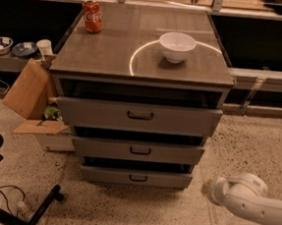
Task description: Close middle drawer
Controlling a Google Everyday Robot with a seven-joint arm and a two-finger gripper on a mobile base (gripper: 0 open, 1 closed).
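middle drawer ajar | gripper low right, apart from it | grip unreadable

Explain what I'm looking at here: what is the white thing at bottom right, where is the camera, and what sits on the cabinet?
The white shape is the robot's single arm. Its gripper, the clamp at the arm's tip, hangs low near the floor, to the right of the bottom drawer and apart from it. No object shows at its tip. There is only one camera view, looking down at the cabinet's front from above; where the camera is mounted is not on record. On the cabinet top stand a red cola can at back left and a white bowl toward the right. All three grey drawers are partly pulled out. The middle drawer, the one to be closed, is open, with a dark gap above its front.
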